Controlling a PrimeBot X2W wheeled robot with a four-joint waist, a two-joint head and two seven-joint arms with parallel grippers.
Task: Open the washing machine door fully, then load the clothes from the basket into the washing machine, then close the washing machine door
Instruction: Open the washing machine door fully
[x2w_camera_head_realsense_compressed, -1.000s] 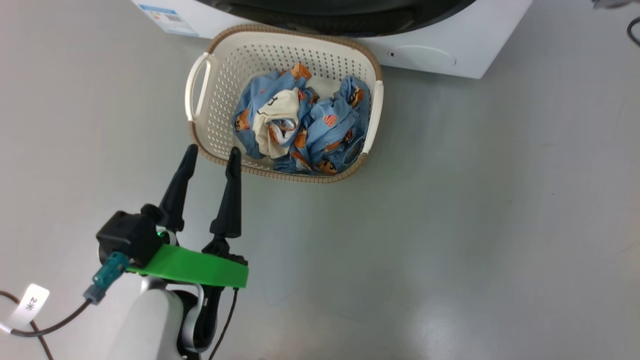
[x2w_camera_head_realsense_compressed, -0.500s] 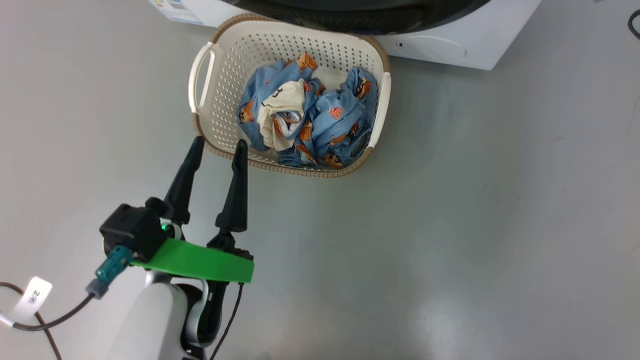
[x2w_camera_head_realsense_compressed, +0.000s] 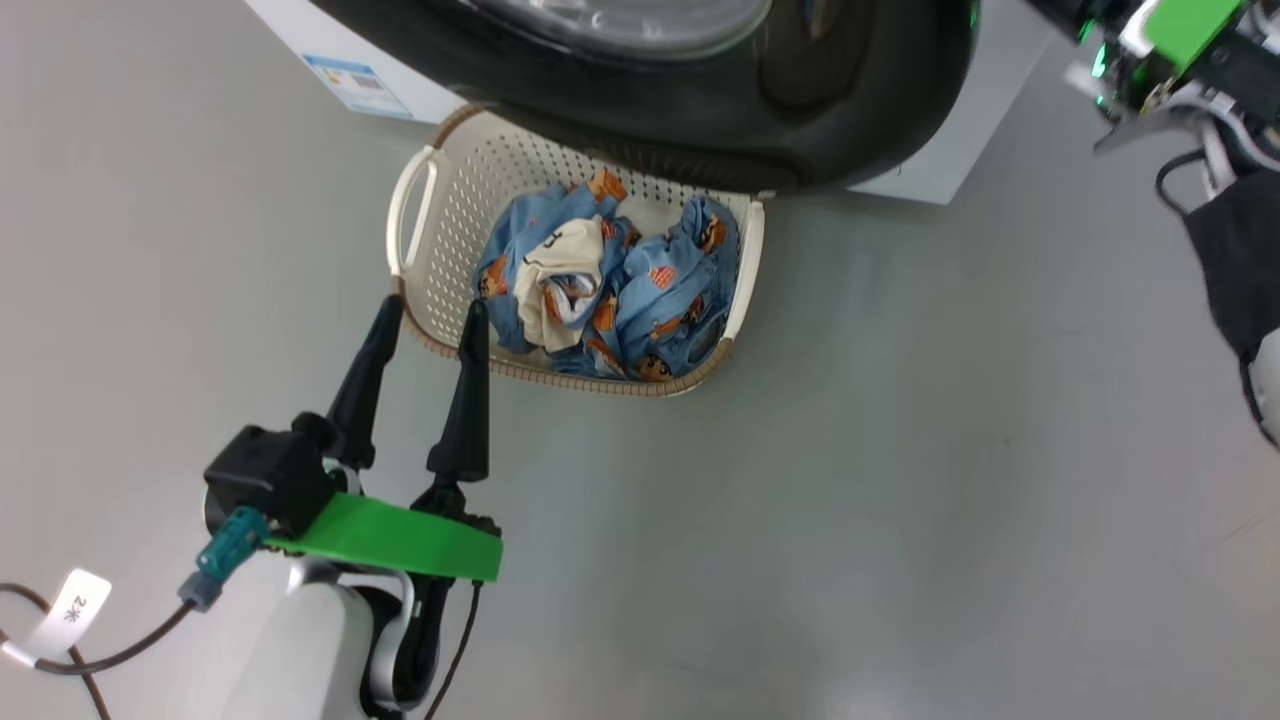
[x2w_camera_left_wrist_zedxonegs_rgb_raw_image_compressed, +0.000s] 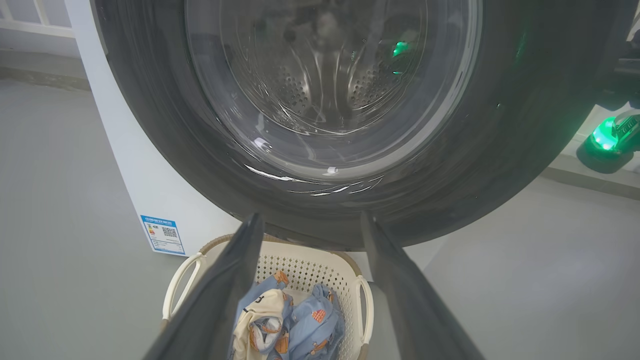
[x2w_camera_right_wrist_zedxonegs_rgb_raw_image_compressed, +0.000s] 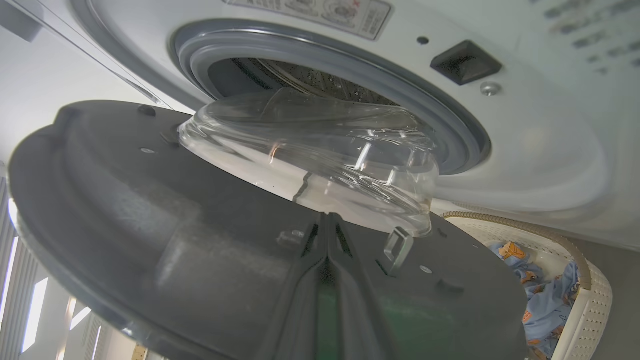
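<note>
The washing machine door (x2w_camera_head_realsense_compressed: 800, 120) stands partly open, its glossy black face hanging over the far rim of the basket (x2w_camera_head_realsense_compressed: 590, 380). The clothes (x2w_camera_head_realsense_compressed: 650, 290), light blue with a cream part, lie heaped in it. My left gripper (x2w_camera_head_realsense_compressed: 432, 305) is open with nothing in it, fingertips by the basket's near left rim; its wrist view looks up at the door (x2w_camera_left_wrist_zedxonegs_rgb_raw_image_compressed: 500, 150) above the basket (x2w_camera_left_wrist_zedxonegs_rgb_raw_image_compressed: 300, 262). My right gripper (x2w_camera_right_wrist_zedxonegs_rgb_raw_image_compressed: 327, 220) is shut, its tips against the door's inner face (x2w_camera_right_wrist_zedxonegs_rgb_raw_image_compressed: 150, 225) just below the glass bowl (x2w_camera_right_wrist_zedxonegs_rgb_raw_image_compressed: 325, 150). The right wrist (x2w_camera_head_realsense_compressed: 1160, 40) is at the upper right.
The washing machine (x2w_camera_head_realsense_compressed: 930, 170) stands white behind the door, with a blue label (x2w_camera_head_realsense_compressed: 358, 85) at its lower corner. The grey gasket (x2w_camera_right_wrist_zedxonegs_rgb_raw_image_compressed: 350, 65) and steel drum (x2w_camera_right_wrist_zedxonegs_rgb_raw_image_compressed: 300, 75) show through the gap. Bare grey floor (x2w_camera_head_realsense_compressed: 900, 500) lies right of the basket. A cable (x2w_camera_head_realsense_compressed: 90, 660) trails at lower left.
The door has swung out over the basket's far rim, and the right arm now shows at the upper right. The camera has shifted. The left gripper stays open beside the basket.
</note>
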